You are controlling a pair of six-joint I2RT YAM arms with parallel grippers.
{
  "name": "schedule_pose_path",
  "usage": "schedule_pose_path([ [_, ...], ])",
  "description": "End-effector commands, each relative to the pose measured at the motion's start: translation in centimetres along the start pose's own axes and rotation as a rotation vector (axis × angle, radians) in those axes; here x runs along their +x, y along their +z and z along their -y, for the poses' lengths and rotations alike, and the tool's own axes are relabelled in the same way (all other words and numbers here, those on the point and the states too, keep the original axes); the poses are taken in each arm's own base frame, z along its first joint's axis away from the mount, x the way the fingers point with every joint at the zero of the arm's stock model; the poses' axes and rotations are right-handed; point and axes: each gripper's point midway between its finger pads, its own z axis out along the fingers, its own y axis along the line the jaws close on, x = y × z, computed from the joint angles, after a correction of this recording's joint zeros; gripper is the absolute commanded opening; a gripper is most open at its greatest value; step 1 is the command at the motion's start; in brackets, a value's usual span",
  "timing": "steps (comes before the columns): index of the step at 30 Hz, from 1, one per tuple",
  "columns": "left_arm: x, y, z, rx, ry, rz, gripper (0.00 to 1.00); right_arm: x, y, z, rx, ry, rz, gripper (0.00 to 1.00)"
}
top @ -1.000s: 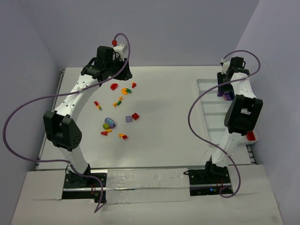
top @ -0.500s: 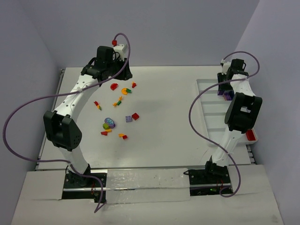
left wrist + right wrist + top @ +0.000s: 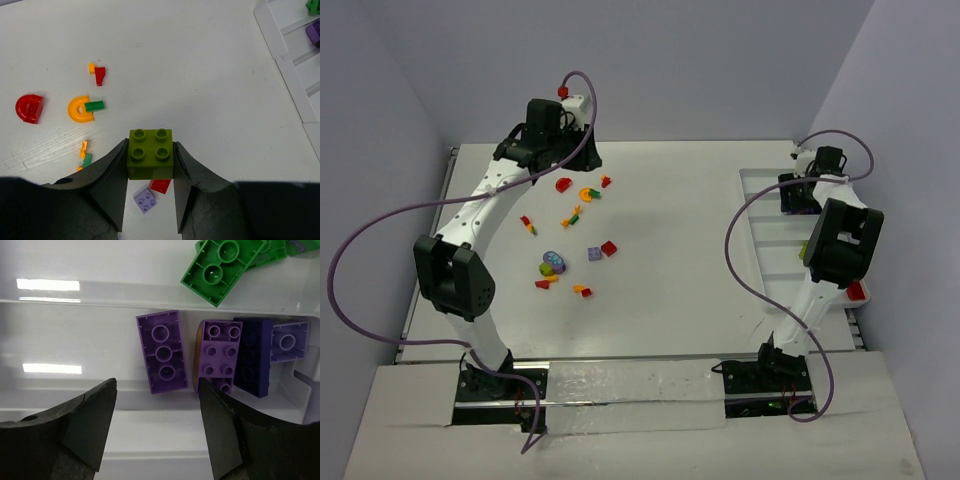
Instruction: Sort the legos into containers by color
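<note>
Above the tabletop point(image 3: 210, 75), a lime-green brick point(image 3: 150, 155) is gripped by the left end effector point(image 3: 150, 147), presumably for carrying to the tray point(image 3: 765, 225). The right end effector point(image 3: 156, 390) is spread wide, empty, over the compartment point(image 3: 75, 340) where purple bricks point(image 3: 164, 351) are gathered.

Loose legos point(image 3: 609, 248) left — tray point(image 3: 775, 235) right

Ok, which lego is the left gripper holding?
The olive-green two-by-two brick, studs up, pinched in the left gripper; most of the rest in that view lie loose on the table.
</note>
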Motion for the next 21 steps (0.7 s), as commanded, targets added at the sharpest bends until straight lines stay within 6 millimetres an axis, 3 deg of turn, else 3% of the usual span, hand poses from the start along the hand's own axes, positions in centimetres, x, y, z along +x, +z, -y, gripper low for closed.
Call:
schedule_pose_path([
  [1, -1.6, -0.4, 0.9, 0.045, -0.005, 0.064, 0.00, -5.8, -6.1, 0.2, 0.003, 0.002, 0.202, 0.74],
  [4, -1.1, -0.6, 1.9, 0.104, -0.025, 0.057, 0.00, -8.2, -9.7, -1.3, -0.056, 0.026, 0.274, 0.75],
  [8, -0.3, -0.6, 3.4, 0.193, -0.090, 0.035, 0.00, -10.7, -13.2, -4.2, -0.134, 0.025, 0.348, 0.75],
  [10, -0.1, -0.9, 5.2, 0.294, -0.141, 0.015, 0.00, -12.1, -15.4, -8.3, -0.241, 0.018, 0.389, 0.75],
  [11, 0.1, -1.2, 6.3, 0.358, -0.183, -0.007, 0.00, -12.6, -16.6, -11.4, -0.313, -0.010, 0.407, 0.75],
  [14, 0.3, -1.5, 8.7, 0.500, -0.292, -0.043, 0.00, -13.1, -18.7, -18.5, -0.471, -0.075, 0.436, 0.75],
  [16, 0.9, -2.2, 10.4, 0.622, -0.355, -0.100, 0.00, -13.3, -20.5, -21.8, -0.555, -0.122, 0.468, 0.75],
  [17, 1.5, -2.4, 11.2, 0.692, -0.426, -0.147, 0.00, -13.2, -21.7, -24.9, -0.617, -0.176, 0.479, 0.75],
  [21, 1.8, -3.9, 13.3, 0.926, -0.555, -0.207, 0.00, -12.8, -24.4, -30.8, -0.762, -0.321, 0.521, 0.75],
])
